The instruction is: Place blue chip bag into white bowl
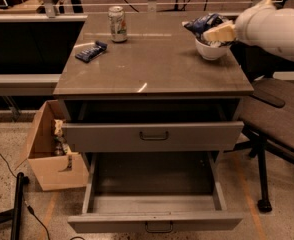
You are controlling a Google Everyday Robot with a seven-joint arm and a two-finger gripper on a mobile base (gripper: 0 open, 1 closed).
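**A:** Camera view. Any brands readable?

**B:** Nope. Green-and-white can (117,24) at the back left of the tabletop (152,74), lettering too blurry to read. Same story with the flat dark blue wrapper (91,51) just in front of it: pale marks, nothing legible. White and dark patches on the blue chip bag (203,23), no words to make out.

**A:** And where's the bag?

**B:** Back right corner, poking up over the rear-left rim of the white bowl (210,51), part of it down inside. Gripper (221,34) right on top, touching the bag, coming in from the right on a fat white arm (274,26). Clamped or let go? Can't tell from here.

**A:** Room around the edges?

**B:** Bowl close to the right edge. Big bare stretch across the middle and front. Below, top drawer (152,134) pulled out a bit, bottom drawer (154,204) pulled way out. Cardboard box (47,154) hugging the left side, dark seat (279,119) off to the right.
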